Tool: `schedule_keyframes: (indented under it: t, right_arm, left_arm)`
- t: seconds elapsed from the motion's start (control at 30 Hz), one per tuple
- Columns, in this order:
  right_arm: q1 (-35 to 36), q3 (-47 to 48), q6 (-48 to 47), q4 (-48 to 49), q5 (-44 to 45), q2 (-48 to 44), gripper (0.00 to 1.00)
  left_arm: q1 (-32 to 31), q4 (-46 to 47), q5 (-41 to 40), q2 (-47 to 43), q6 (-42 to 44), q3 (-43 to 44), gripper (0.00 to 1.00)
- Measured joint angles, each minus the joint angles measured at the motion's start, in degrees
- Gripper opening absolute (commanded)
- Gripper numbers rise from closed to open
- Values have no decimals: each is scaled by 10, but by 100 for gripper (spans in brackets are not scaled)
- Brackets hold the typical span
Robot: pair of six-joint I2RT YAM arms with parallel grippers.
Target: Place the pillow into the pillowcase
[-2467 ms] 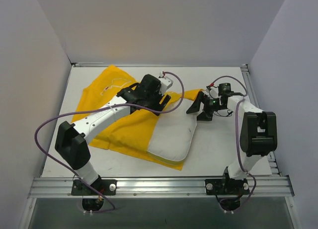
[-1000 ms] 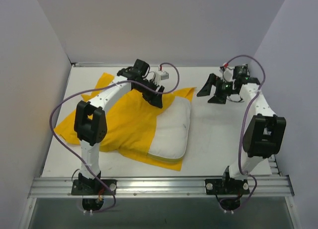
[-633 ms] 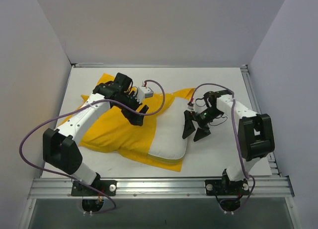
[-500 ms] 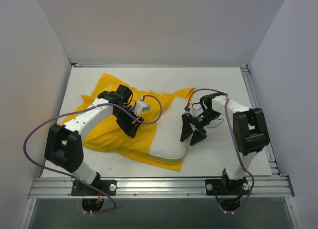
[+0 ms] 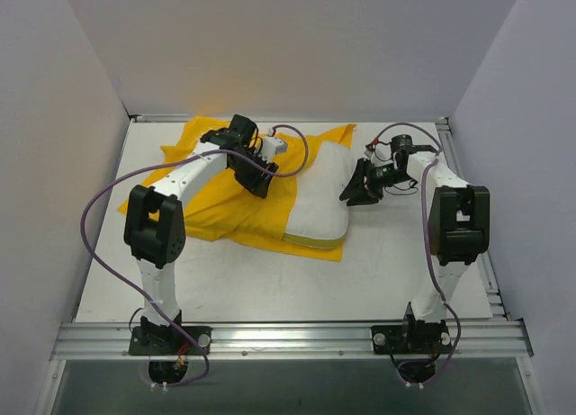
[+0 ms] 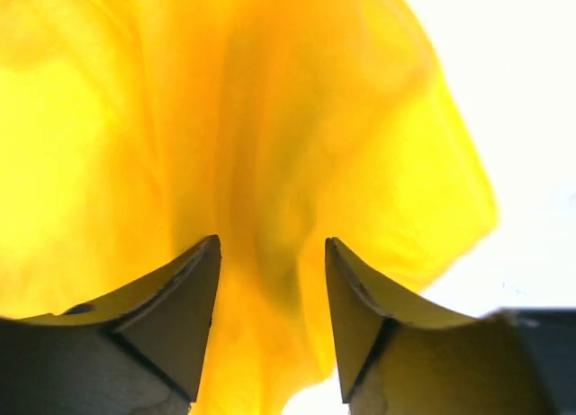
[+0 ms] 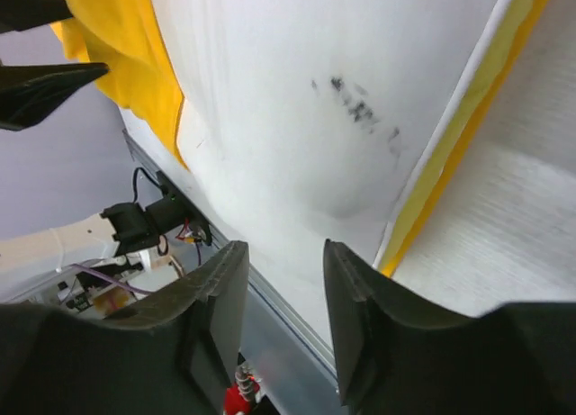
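Note:
The yellow pillowcase (image 5: pixel 211 212) lies rumpled on the left and middle of the table. The white pillow (image 5: pixel 319 206) sticks out of its right side, and yellow cloth covers the pillow's left part. My left gripper (image 5: pixel 261 183) points down onto the case near the pillow. In the left wrist view the left gripper (image 6: pixel 273 244) stands partly open with a ridge of the pillowcase (image 6: pixel 135 118) between its jaws. My right gripper (image 5: pixel 351 193) sits at the pillow's right edge. In the right wrist view the right gripper (image 7: pixel 286 246) has a narrow gap with nothing in it, and the pillow (image 7: pixel 297 91) lies just beyond.
Grey walls close in the table on the left, back and right. A metal rail (image 5: pixel 288 329) runs along the near edge by both arm bases. Bare white table (image 5: pixel 396 262) lies in front of and to the right of the pillow.
Pillow and pillowcase have shifted toward the back wall. My left gripper moved down and slightly left. My right gripper stayed by the pillow's edge, and its jaws narrowed.

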Motion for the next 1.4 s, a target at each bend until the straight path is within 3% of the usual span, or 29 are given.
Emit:
schedule_keyframes:
  t: [0.03,0.13,0.3,0.57,0.67,0.8,0.93,1.0,1.13,1.2,1.4]
  right_arm:
    - [-8,4,7,7,1,-2,60]
    - [-15,-6,21,18,5,-11,72]
    - [4,-80,24,17,27,-45,76]
    - [45,-108,43,46,37,-40,54]
    - [52,-104,49,57,37,-29,38]
    - [53,-104,55,62,37,-23,17]
    - [54,-104,59,69,35,-23,1]
    - [55,-104,62,73,32,-23,0]
    - [63,-108,101,104,7,-23,0]
    - [70,-138,174,198,-26,-28,0]
    - [86,-285,562,636,-41,-49,0]
  left_arm:
    - [1,13,1,-5,-1,10,68]
    - [1,29,1,-35,-10,6,74]
    - [-18,40,-23,-105,-54,-44,79]
    - [-153,73,-123,-98,-128,-84,70]
    - [-167,83,-153,-71,-146,-84,63]
    - [-153,88,-194,-48,-153,-83,49]
    - [-142,88,-200,-49,-146,-80,14]
    - [-141,88,-181,-49,-139,-78,2]
    - [-144,76,-92,-48,-118,-55,0]
    - [-152,68,-5,-41,-110,-20,0]
    - [-182,47,184,-36,-66,86,0]
